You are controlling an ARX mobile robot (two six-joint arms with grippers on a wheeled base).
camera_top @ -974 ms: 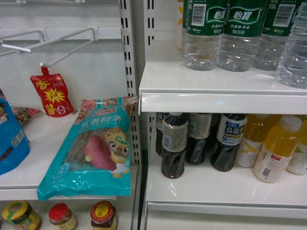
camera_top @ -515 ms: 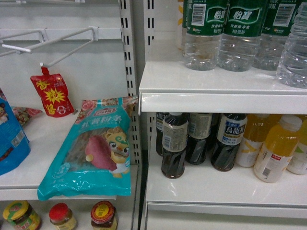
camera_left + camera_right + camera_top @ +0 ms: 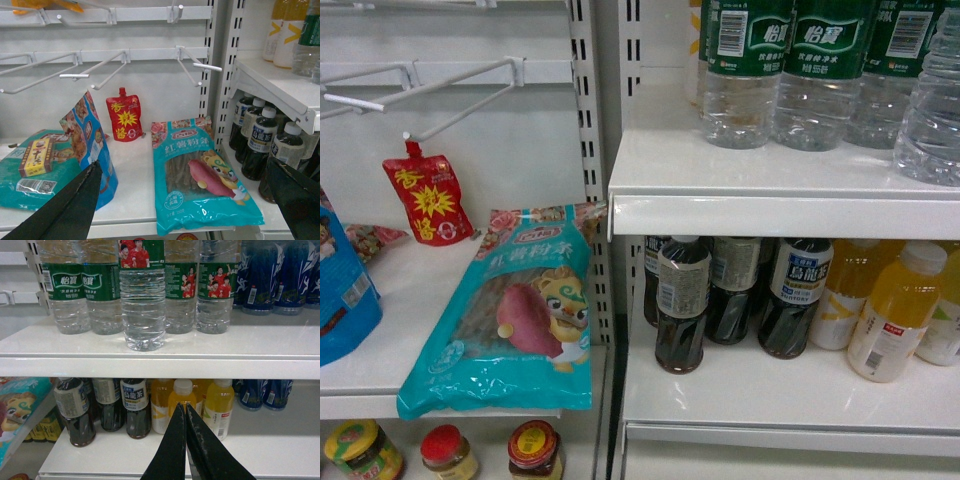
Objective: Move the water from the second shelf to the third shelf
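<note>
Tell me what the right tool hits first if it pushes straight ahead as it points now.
Probably the yellow plastic drink bottle with the white cap on the lower shelf: the shut right tool points at it, though depth is unclear.

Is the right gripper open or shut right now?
Shut: in the right wrist view the right gripper shows its fingers pressed together, holding nothing, below the water.

Left gripper point(image 3: 185, 200) has its fingers spread wide apart, holding nothing. Right gripper point(image 3: 185, 412) has its fingertips pressed together, empty.
</note>
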